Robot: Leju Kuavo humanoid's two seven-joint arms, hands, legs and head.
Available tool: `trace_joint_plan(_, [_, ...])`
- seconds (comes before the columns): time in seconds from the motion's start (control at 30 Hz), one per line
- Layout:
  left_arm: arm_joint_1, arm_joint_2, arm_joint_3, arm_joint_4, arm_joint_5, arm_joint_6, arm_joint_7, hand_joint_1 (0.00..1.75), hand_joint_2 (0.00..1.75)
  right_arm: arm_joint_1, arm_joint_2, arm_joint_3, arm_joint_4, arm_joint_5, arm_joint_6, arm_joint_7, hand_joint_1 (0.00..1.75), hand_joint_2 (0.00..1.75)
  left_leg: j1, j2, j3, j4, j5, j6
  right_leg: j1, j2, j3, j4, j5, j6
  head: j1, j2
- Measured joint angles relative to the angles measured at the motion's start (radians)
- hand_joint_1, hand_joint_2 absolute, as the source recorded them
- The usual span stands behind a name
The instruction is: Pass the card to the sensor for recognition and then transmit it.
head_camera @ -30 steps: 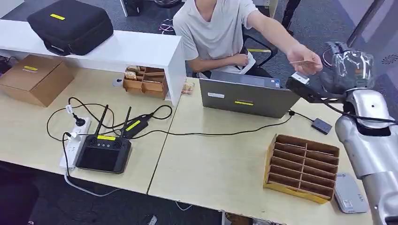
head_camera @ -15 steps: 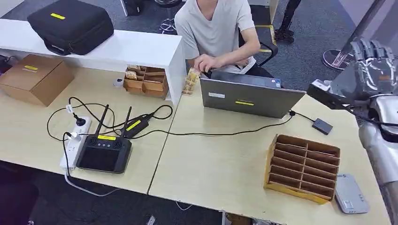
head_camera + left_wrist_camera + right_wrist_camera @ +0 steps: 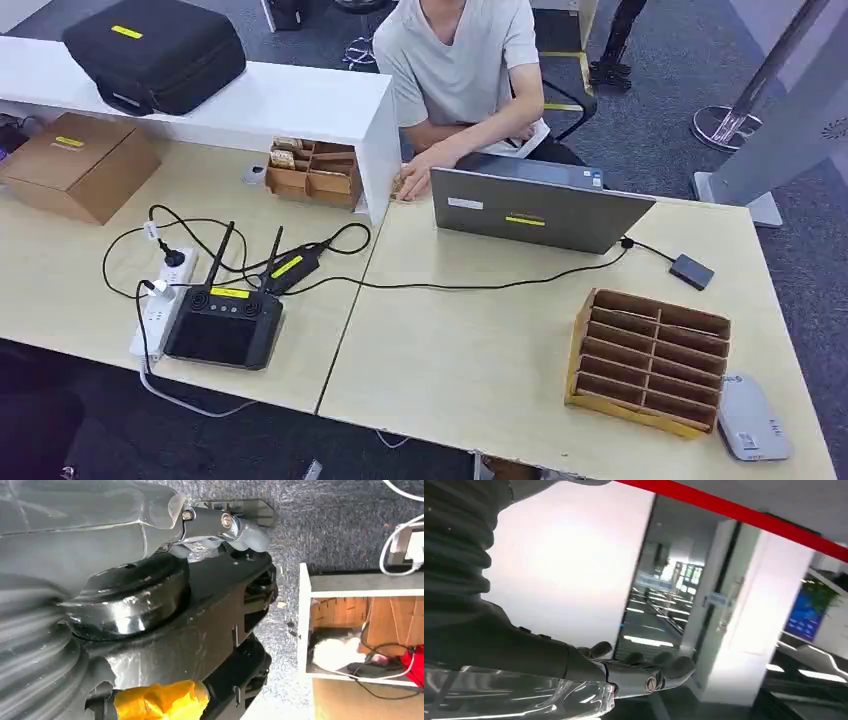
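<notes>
My right hand [image 3: 639, 676] is raised, its fingers stretched out with nothing in them, against a bright wall and a corridor. My left hand [image 3: 225, 520] hangs beside my body above the carpet and holds nothing. On the table, a small black sensor box [image 3: 692, 271] lies at the far right, cabled to the grey laptop [image 3: 535, 208]. A person in a light T-shirt [image 3: 460, 60] sits behind the laptop, one hand [image 3: 418, 178] resting at a small stack of cards [image 3: 399, 186] left of it.
A cardboard sorting tray [image 3: 650, 358] stands at the near right, with a grey-white device [image 3: 748, 420] beside it at the table's corner. A remote controller [image 3: 222, 330], power strip [image 3: 162, 305] and cables lie at the left; behind them stand a wooden organiser [image 3: 312, 175] and a white shelf [image 3: 300, 100].
My right arm has swung up and out of the head view. The person took the card from beside my hand a second ago and brought their hand back to the stack by the laptop.
</notes>
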Motion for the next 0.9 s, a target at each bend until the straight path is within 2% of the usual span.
trace_joint_plan(0.1, [0.001, 0.005, 0.004, 0.0, -0.001, 0.001, 0.002, 0.0, 1.75, 0.093, -0.079, -0.056, 0.01, -0.014, 0.003, 0.027, 0.0, 1.75, 0.0, 0.001, 0.002, 0.0, -0.001, 0.001, 0.0, 0.002, 0.0, -0.001, 0.0, 0.0, -0.002, 0.0])
trace_joint_plan(0.17, [0.003, 0.006, 0.007, 0.0, 0.0, 0.001, 0.002, 0.0, 1.75, 0.195, -0.137, -0.112, 0.023, -0.027, 0.003, 0.054, 0.0, 1.75, 0.0, -0.002, 0.001, 0.0, -0.002, 0.002, 0.0, -0.001, 0.0, -0.001, -0.002, 0.002, -0.002, 0.0])
trace_joint_plan(0.33, [0.008, 0.01, 0.022, 0.0, 0.002, 0.001, 0.001, 0.0, 1.75, 0.471, -0.214, -0.302, 0.083, 0.019, 0.011, 0.114, 0.0, 1.75, 0.0, -0.003, 0.0, -0.001, -0.002, 0.003, 0.0, -0.003, 0.002, -0.001, -0.004, 0.002, -0.004, 0.0])
trace_joint_plan(0.47, [0.007, 0.012, 0.034, 0.0, -0.001, 0.0, 0.003, 0.0, 1.75, 0.647, -0.216, -0.447, 0.169, 0.09, 0.018, 0.142, 0.0, 1.75, 0.0, -0.002, 0.001, -0.001, -0.003, 0.003, 0.0, -0.002, 0.001, 0.0, -0.004, 0.002, -0.004, 0.0])
trace_joint_plan(0.6, [0.007, 0.013, 0.039, 0.0, -0.006, 0.0, 0.009, 0.0, 1.75, 0.77, -0.2, -0.573, 0.262, 0.147, 0.009, 0.16, 0.0, 1.75, 0.0, -0.001, 0.002, -0.001, -0.004, 0.003, 0.0, 0.0, 0.001, 0.0, -0.004, 0.002, -0.004, 0.0])
trace_joint_plan(0.77, [0.008, 0.013, 0.045, 0.0, -0.01, -0.003, 0.01, 0.0, 1.75, 0.869, -0.137, -0.687, 0.387, 0.181, -0.01, 0.188, 0.0, 1.75, 0.0, 0.0, 0.002, -0.001, -0.004, 0.003, 0.0, 0.001, 0.001, 0.0, -0.005, 0.001, -0.004, 0.0])
trace_joint_plan(0.9, [0.007, 0.014, 0.055, 0.0, -0.015, -0.01, 0.01, 0.0, 1.75, 0.893, -0.063, -0.731, 0.451, 0.213, 0.013, 0.22, 0.0, 1.75, 0.0, 0.006, 0.004, -0.002, -0.004, 0.002, 0.0, 0.005, 0.001, 0.0, -0.004, 0.001, -0.005, 0.0])
